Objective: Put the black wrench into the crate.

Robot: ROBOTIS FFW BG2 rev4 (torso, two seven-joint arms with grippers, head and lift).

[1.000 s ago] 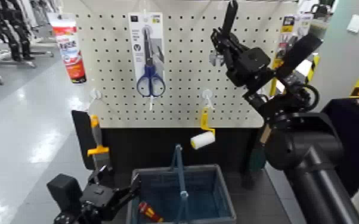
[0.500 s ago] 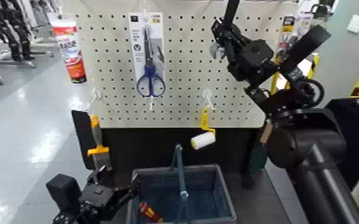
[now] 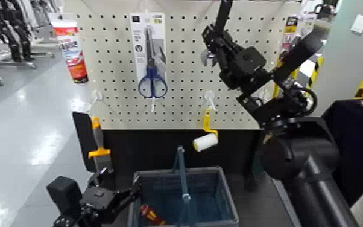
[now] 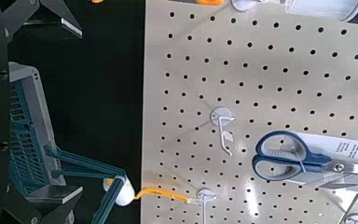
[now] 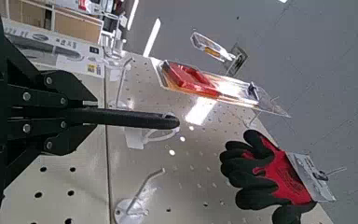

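Note:
My right gripper (image 3: 219, 37) is raised in front of the top of the white pegboard (image 3: 184, 90) and is shut on the black wrench (image 3: 224, 11), whose long handle points up past the board's top edge. In the right wrist view the wrench handle (image 5: 130, 119) sticks out from between the fingers (image 5: 47, 140). The blue-grey crate (image 3: 220, 174) stands on the floor below the board, bail handle raised. It also shows in the left wrist view (image 4: 26, 140). My left gripper (image 3: 119, 192) is open, low beside the crate's left wall.
Blue-handled scissors on a card (image 3: 151, 54), a red-and-white tube (image 3: 70, 48), an orange-handled scraper (image 3: 97, 145) and a yellow-handled paint roller (image 3: 206, 137) hang on the board. A red-handled tool (image 3: 151, 214) lies in the crate. Red-and-black gloves (image 5: 270, 173) hang nearby.
My right gripper has moved left along the top of the pegboard with the wrench still in it. The left arm has not moved.

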